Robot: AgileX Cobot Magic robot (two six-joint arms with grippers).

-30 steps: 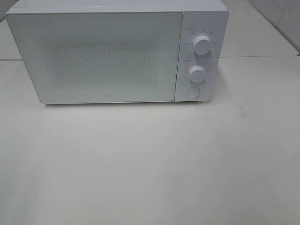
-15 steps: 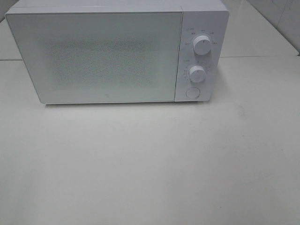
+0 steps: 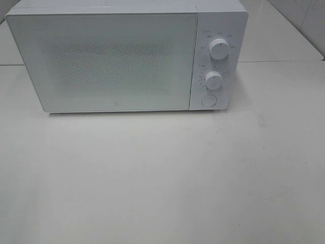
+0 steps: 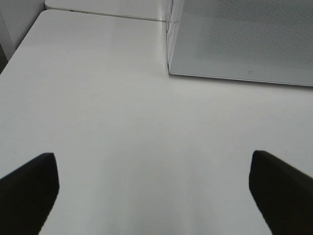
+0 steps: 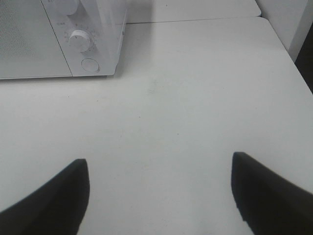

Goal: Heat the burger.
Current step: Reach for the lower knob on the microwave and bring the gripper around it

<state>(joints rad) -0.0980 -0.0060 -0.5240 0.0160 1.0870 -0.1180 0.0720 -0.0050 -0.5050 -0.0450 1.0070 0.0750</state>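
Observation:
The burger is out of view in every frame. A white microwave (image 3: 127, 56) stands at the back of the white table (image 3: 162, 173) with its door shut; its front also shows in the left wrist view (image 4: 244, 39) and in the right wrist view (image 5: 54, 39). Neither arm appears in the high view. My left gripper (image 4: 154, 188) hovers over bare table before the microwave's left corner, fingers (image 4: 29, 188) spread wide, open and empty. My right gripper (image 5: 159, 193) is open too, holding nothing, over the table in front of the control panel side.
The microwave carries two white dials (image 3: 218, 48) (image 3: 214, 80) and a round button (image 3: 208, 100) on its right panel. A seam between tabletops runs behind it (image 3: 284, 62). The table's right edge (image 5: 293, 58) lies well to the right of the right gripper.

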